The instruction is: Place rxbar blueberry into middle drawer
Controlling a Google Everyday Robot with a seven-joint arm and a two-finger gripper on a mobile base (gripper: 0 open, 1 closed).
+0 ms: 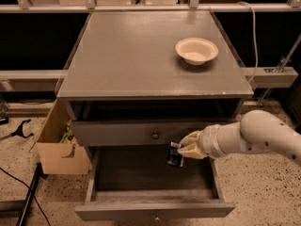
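Note:
The rxbar blueberry is a small dark blue bar with white markings, held upright in my gripper. The gripper is shut on it, with cream fingers clamped at its right side. The bar hangs over the right rear part of the open middle drawer, just below the upper drawer front and above the dark tray. My white arm reaches in from the right.
The upper drawer front with a round metal knob sits just above the bar. A cream bowl stands on the cabinet top. A cardboard box stands on the floor at the cabinet's left.

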